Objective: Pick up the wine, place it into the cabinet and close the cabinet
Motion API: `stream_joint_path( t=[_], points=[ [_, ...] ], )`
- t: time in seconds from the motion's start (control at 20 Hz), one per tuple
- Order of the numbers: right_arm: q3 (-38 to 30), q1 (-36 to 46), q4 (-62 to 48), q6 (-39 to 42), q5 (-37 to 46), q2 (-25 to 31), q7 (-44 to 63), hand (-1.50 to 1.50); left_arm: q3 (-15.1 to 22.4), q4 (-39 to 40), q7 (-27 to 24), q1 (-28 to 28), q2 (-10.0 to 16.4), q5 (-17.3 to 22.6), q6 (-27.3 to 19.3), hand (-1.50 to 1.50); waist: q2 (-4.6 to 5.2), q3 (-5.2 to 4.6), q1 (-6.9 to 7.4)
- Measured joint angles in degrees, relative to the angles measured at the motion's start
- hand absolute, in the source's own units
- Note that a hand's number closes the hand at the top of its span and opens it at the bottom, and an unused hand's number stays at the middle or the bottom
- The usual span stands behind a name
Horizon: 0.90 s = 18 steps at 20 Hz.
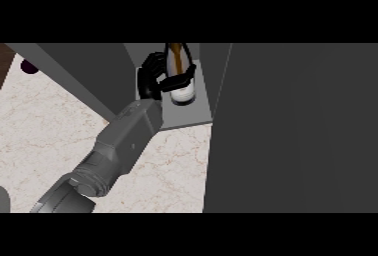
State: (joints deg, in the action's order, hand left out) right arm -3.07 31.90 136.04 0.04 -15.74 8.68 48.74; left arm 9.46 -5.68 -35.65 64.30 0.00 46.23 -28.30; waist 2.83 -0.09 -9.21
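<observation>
My left hand (153, 75) is inside the open cabinet (186, 116), its black fingers (179, 80) curled round the wine bottle (182, 93). The bottle is over the middle-to-front part of the cabinet's pale floor, between the two side walls. I cannot tell whether its white lower end rests on that floor or hangs just above it.

A huge dark panel (295, 125) fills the right of my view and hides whatever lies behind it. A second dark panel (88, 67) slants along the left of the opening, close beside my forearm. The marbled counter (44, 130) lies below.

A small dark purple thing (29, 65) sits at the far left, partly hidden and too small to name. The bottle's amber upper part is cut off at the top. A grey curved shape (4, 200) is clipped at the lower left corner, and I cannot make it out.
</observation>
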Motion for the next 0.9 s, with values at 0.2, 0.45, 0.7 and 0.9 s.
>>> stream_joint_path(
  t=[0.2,0.45,0.7,0.9],
  points=[
    [-0.1,-0.3,0.1,0.2,0.0,0.1,-0.4,-1.5,-0.6,1.1,1.1,1.3,0.5,0.2,0.1,1.5,0.13,-0.02,0.5],
    [-0.3,-0.6,0.0,0.8,-0.1,0.3,-0.7,-1.5,1.2,3.6,1.4,2.5,1.5,-2.0,-2.2,1.5,0.31,0.03,0.58],
    [-0.3,-0.5,0.0,0.9,-0.2,0.0,-1.0,-1.5,5.3,5.0,1.1,2.2,3.4,-6.3,-7.0,1.5,0.6,0.06,0.28],
    [-0.8,-0.5,0.0,1.0,-0.4,-0.2,-1.5,-1.5,7.0,5.4,1.7,2.0,4.6,-8.2,-11.0,1.5,0.88,0.07,-0.24]
  ],
)
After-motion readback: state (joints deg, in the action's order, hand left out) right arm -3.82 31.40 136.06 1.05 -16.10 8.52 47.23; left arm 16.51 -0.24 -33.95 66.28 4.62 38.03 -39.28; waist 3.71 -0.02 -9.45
